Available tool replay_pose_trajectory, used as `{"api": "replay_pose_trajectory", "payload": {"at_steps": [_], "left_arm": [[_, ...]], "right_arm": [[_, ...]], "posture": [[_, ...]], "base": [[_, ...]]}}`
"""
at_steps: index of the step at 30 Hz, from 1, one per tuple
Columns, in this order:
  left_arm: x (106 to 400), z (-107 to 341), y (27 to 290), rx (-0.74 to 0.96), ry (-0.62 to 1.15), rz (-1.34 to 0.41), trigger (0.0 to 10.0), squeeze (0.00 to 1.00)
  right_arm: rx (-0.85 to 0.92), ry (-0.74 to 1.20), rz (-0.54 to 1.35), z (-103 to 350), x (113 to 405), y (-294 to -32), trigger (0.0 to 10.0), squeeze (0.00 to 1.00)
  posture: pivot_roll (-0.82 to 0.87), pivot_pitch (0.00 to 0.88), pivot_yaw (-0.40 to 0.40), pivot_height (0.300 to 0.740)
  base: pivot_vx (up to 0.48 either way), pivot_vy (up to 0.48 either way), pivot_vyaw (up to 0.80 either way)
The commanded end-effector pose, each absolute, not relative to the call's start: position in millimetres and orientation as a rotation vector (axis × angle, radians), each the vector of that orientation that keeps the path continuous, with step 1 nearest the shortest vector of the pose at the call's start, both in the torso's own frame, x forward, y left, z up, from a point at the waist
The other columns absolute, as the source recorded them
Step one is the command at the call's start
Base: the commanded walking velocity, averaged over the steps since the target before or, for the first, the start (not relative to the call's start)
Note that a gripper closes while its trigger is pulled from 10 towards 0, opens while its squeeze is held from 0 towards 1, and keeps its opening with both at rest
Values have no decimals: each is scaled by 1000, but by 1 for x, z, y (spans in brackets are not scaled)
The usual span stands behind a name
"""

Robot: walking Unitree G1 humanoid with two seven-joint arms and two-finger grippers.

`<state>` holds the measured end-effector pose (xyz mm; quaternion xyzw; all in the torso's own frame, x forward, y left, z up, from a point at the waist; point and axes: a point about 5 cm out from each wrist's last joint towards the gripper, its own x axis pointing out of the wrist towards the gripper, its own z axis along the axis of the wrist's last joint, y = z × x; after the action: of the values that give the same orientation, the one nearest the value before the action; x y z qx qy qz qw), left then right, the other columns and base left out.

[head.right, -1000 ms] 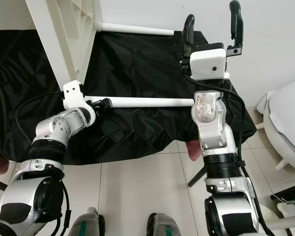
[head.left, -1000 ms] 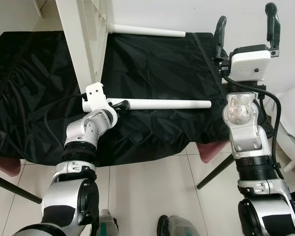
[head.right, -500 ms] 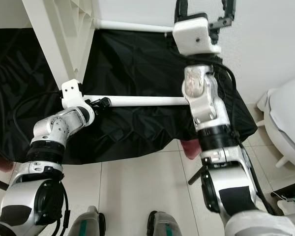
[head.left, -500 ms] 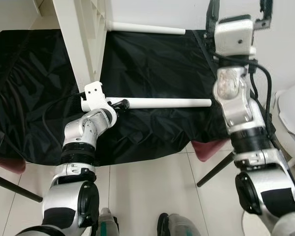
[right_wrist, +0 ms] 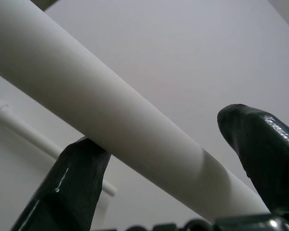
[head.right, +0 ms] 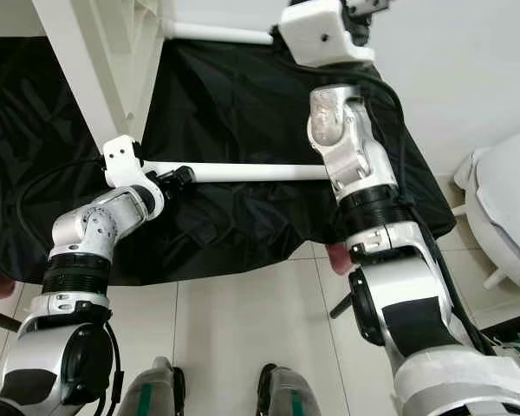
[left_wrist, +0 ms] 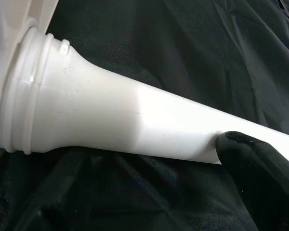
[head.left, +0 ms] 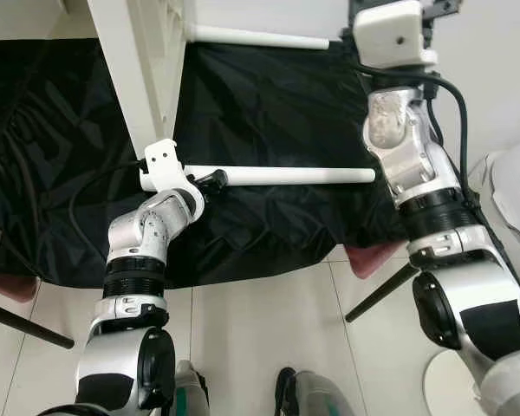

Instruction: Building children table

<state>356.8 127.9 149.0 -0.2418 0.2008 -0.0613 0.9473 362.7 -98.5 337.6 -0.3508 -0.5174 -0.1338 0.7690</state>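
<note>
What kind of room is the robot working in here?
Probably a room in a home: pale tiled floor, plain white wall, and a black cloth spread as a work surface under white table legs.

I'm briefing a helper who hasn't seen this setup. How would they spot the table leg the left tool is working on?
Find the black cloth spread over the work surface, with the white tabletop standing on edge at its left. Two white legs stick out sideways from that tabletop. The wanted leg is the nearer, lower one, with the left tool at its base; the farther leg runs along the wall.
</note>
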Motion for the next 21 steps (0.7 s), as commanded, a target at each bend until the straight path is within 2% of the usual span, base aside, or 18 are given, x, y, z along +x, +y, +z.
{"api": "replay_pose_trajectory", "payload": {"at_steps": [1, 12, 17, 18, 20, 21], "left_arm": [[352, 135, 125, -481, 479, -95, 10000, 0], [351, 137, 125, -486, 476, -97, 10000, 0], [349, 137, 125, -489, 477, -96, 10000, 0], [349, 137, 125, -491, 477, -98, 10000, 0], [348, 137, 124, -493, 478, -101, 10000, 0], [348, 137, 123, -494, 481, -106, 10000, 0]], "right_arm": [[-753, -1187, -270, 345, 359, -87, 10000, 0], [-824, -1208, -171, 347, 365, -55, 10000, 0], [-857, -1216, -229, 353, 370, -50, 10000, 0], [-858, -1230, -253, 357, 370, -49, 4902, 0], [-858, -1237, -263, 359, 370, -49, 4549, 0], [-861, -1253, -299, 363, 369, -50, 0, 0]], "posture": [[43, 111, -9, 740], [47, 118, -17, 740], [46, 120, -17, 740], [45, 121, -15, 740], [45, 120, -15, 740], [45, 122, -16, 740]], "base": [[0, 0, 0], [0, 0, 0], [0, 0, 0], [0, 0, 0], [0, 0, 0], [0, 0, 0]]}}
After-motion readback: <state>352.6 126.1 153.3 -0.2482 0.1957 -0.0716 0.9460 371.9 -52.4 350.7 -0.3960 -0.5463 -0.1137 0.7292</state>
